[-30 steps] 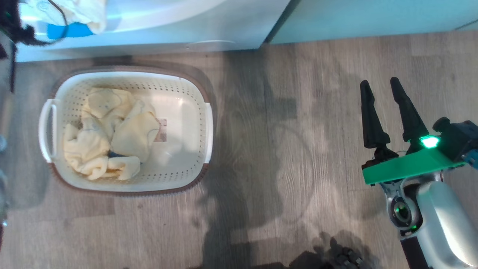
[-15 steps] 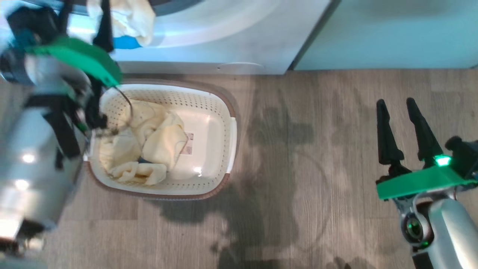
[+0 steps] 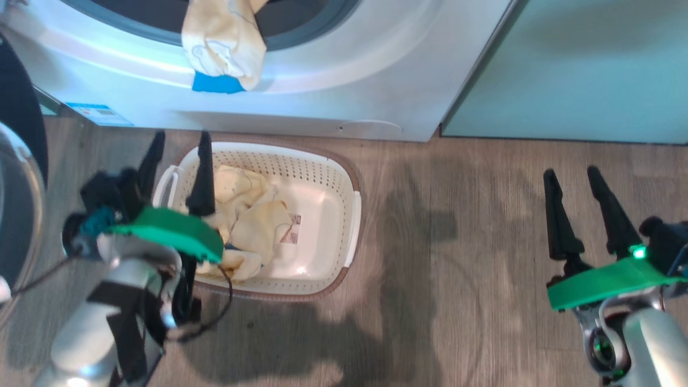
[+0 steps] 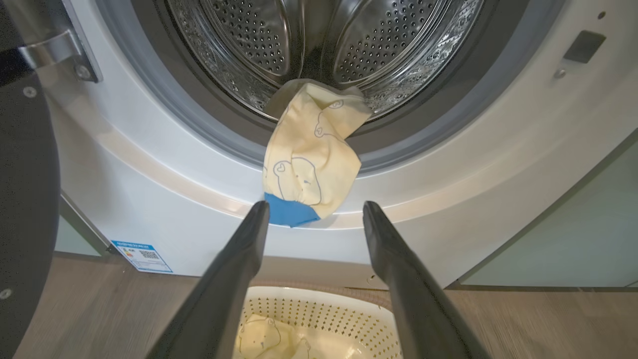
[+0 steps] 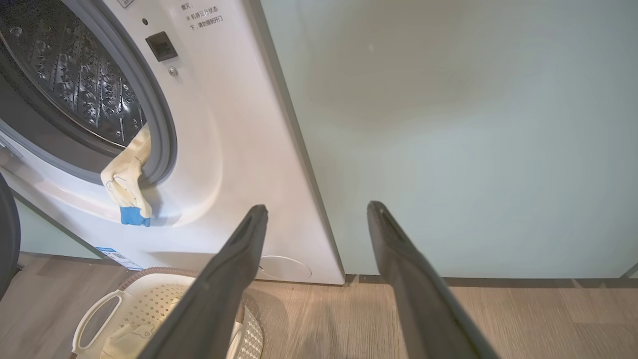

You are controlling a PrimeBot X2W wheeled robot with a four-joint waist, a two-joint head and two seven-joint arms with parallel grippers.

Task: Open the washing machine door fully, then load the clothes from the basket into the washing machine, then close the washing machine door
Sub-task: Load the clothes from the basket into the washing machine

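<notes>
The washing machine (image 3: pixel 349 70) stands with its round door (image 3: pixel 19 129) swung open at the left. One pale yellow garment with a blue cuff (image 3: pixel 223 48) hangs out over the grey drum rim, its upper end inside the steel drum (image 4: pixel 324 40). More clothes (image 3: pixel 247 226) lie bunched in the left half of the cream basket (image 3: pixel 301 161) on the floor before the machine. My left gripper (image 3: pixel 181 137) hovers open over the basket's left end, empty; in the left wrist view it (image 4: pixel 315 205) points at the hanging garment (image 4: pixel 309 159). My right gripper (image 3: pixel 571 173) is open and empty, far right of the basket.
Pale green cabinets (image 3: pixel 591 64) adjoin the machine on the right, seen close up in the right wrist view (image 5: pixel 448 124). A blue-edged sticker (image 4: pixel 142 256) sits low on the machine's front. Wooden floor (image 3: pixel 457 242) stretches between basket and right arm.
The head view has shifted, bringing the drum mouth into sight. My left arm has drawn back from the drum mouth down over the basket, leaving the garment draped on the rim. The right gripper stays open.
</notes>
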